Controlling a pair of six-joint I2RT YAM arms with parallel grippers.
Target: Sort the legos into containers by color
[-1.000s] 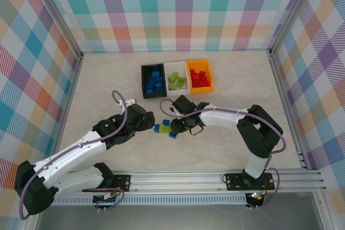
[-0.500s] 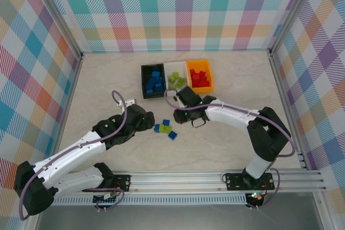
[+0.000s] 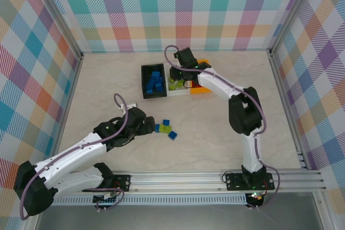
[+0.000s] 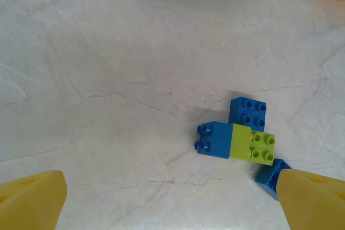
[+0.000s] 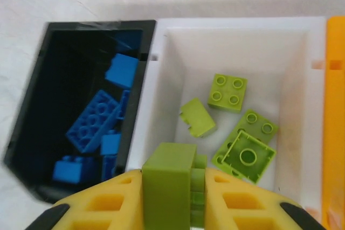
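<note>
My right gripper (image 5: 172, 187) is shut on a lime green lego (image 5: 169, 179) and hovers over the near edge of the white container (image 5: 232, 23), which holds several green legos (image 5: 228, 92). The black container (image 5: 97, 25) to its left holds blue legos (image 5: 96, 120). The orange container (image 3: 204, 90) is partly hidden by the right arm. On the table lie loose legos: a blue one (image 4: 247, 112), a blue one on its side (image 4: 214, 139) touching a green one (image 4: 254, 145), and another blue one (image 4: 269, 174). My left gripper (image 3: 149, 125) is open just left of them, its fingertips (image 4: 33, 200) wide apart.
The three containers stand side by side at the back centre of the table (image 3: 108, 87). Checkered walls enclose the table on three sides. A metal rail (image 3: 188, 179) runs along the near edge by the arm bases.
My right gripper closed on a green lego at the loose cluster, lifted it and carried it back over the white container. The left arm has hardly moved.
</note>
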